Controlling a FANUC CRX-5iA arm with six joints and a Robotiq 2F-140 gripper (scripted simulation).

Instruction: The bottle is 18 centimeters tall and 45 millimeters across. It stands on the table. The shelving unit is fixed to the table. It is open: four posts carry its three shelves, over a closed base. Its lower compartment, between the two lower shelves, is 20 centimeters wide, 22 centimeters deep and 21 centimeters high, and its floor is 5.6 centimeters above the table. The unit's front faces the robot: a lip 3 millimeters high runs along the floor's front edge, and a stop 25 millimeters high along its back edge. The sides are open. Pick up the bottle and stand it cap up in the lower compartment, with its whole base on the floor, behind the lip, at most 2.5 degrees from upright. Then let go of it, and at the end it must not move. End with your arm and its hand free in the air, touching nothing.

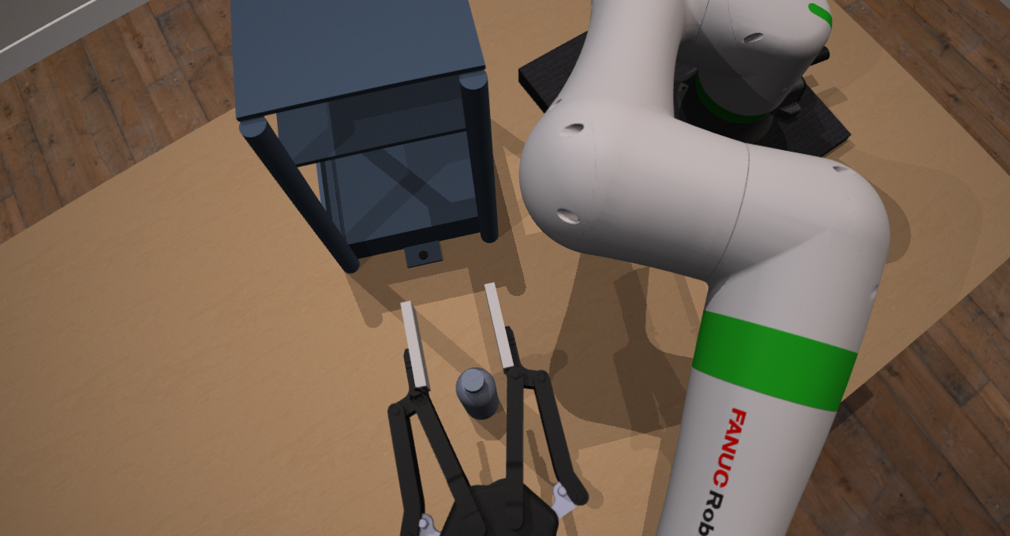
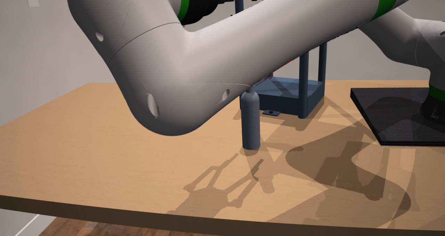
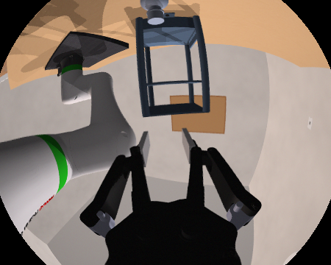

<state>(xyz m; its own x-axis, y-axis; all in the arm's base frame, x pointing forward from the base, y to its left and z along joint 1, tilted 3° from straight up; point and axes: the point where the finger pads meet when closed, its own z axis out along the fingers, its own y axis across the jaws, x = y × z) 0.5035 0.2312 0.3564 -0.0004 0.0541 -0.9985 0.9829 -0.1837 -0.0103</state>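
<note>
The grey-blue bottle stands upright on the table, cap up, in front of the shelving unit; the arm hides part of its cap in the exterior view. My gripper is open and empty. In the top view its fingers show above the table on both sides of the bottle, pointing toward the unit; the wrist view shows the bottle far beyond the fingertips, at the top. In the exterior view the fingers are hidden. The dark blue shelving unit stands empty in its lower compartment, whose floor is visible.
A mounting tab juts from the unit's base. The black base plate of the arm lies to the right of the unit. The arm's elbow hangs low beside the bottle in the exterior view.
</note>
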